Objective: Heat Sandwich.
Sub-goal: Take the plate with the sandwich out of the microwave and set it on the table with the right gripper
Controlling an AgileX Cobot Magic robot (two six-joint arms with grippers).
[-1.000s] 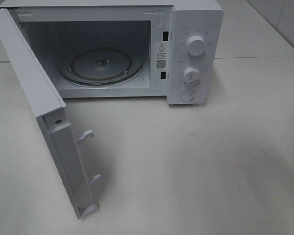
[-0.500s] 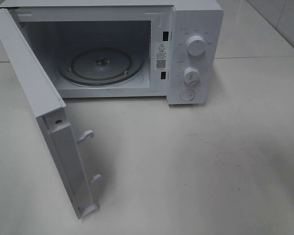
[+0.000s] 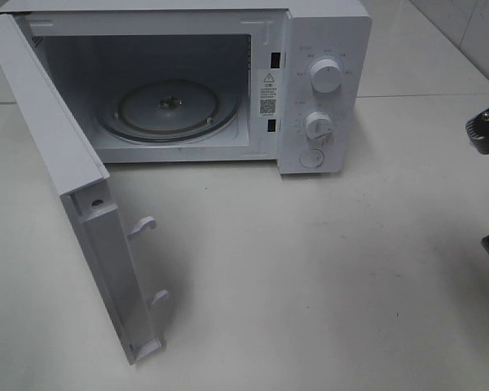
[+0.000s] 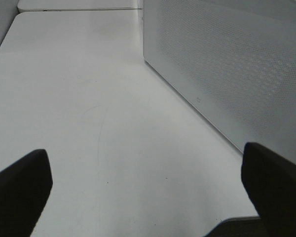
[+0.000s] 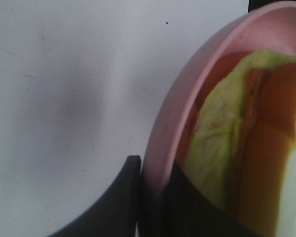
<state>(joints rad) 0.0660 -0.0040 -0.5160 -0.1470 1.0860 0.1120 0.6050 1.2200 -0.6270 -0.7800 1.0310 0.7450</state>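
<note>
- Two hands are at work. The right hand [image 5: 155, 197] is clamped narrow on the rim of a pink plate [image 5: 180, 94], one dark finger outside the rim and the other inside it.
- On that plate lies the sandwich [image 5: 246, 138], tan-brown crust and a pale yellow-green leafy layer showing, close against the rim where the hand grips.
- From the high camera only dark parts of the right arm [image 3: 485, 134] show at the far right edge, above the counter [image 3: 326, 269]; neither plate nor sandwich can be seen in that view.
- The left hand [image 4: 148, 182] stands wide, its two dark fingertips [image 4: 19, 190] well apart, with nothing between them but bare counter.
- Just beside the left hand runs the perforated outer face of the microwave door [image 3: 73, 171].
- That door hangs open toward the left of the high view, its two latch hooks pointing right.
- The white microwave [image 3: 322, 90] sits at the back of the counter; its open cavity holds only a round glass turntable [image 3: 167, 110].
- Two knobs and a round button sit on the microwave's right panel.
</note>
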